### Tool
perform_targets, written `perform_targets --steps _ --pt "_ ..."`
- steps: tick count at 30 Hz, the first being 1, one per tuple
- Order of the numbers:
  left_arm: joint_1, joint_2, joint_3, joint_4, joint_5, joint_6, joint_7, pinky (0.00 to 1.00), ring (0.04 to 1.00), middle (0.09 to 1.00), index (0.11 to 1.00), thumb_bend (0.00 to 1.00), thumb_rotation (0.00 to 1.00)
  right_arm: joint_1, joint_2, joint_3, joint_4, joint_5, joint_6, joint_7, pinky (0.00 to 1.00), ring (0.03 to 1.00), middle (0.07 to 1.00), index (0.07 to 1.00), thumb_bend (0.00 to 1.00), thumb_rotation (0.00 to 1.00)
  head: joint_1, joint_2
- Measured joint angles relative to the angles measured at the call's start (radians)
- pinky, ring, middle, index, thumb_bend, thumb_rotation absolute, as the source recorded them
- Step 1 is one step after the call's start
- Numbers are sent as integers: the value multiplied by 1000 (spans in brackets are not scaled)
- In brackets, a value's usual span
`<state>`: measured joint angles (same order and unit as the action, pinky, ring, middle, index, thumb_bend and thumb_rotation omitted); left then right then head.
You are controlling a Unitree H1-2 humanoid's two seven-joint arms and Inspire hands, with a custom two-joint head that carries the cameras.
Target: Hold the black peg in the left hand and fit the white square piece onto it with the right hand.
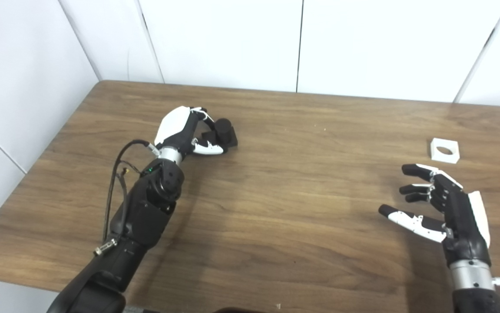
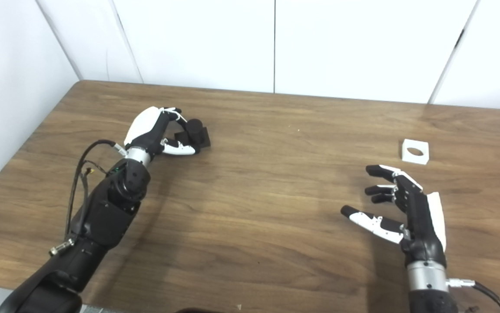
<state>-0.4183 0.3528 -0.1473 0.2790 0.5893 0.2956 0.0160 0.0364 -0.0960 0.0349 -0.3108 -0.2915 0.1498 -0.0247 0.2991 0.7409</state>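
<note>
Left eye view shows the left hand [image 1: 184,132] curled around the black peg [image 1: 223,132], fingers over its top and thumb low against its near side, while the peg's base sits on the wooden table [image 1: 276,195]. Whether the grasp is firm cannot be told. The right hand [image 1: 443,204] hangs empty, fingers spread, near the white square piece [image 1: 444,150] but apart from it; that piece lies flat toward the table's right side, well apart from the peg. The likely trouble: a loose, sideways hold may let the peg tilt on lifting, and the flat piece may slide away when pinched.
</note>
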Motion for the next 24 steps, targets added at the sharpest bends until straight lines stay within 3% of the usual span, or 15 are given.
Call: perform_targets --steps 6,20,24 --pt "3 16 -6 -13 -25 -15 -35 1000 995 916 487 516 78 1 0 0 0 0 -1 -5 542 588 728 674 645 0 2 -1" --pt "19 83 -37 -20 -186 -235 -223 1000 1000 965 490 520 83 6 1 2 0 1 -1 -7 533 592 725 676 650 0 0 -2" --pt "22 85 -41 -23 -209 -262 -256 1000 1000 967 490 520 82 6 1 2 0 1 -1 -7 536 593 728 678 648 0 -3 -2"
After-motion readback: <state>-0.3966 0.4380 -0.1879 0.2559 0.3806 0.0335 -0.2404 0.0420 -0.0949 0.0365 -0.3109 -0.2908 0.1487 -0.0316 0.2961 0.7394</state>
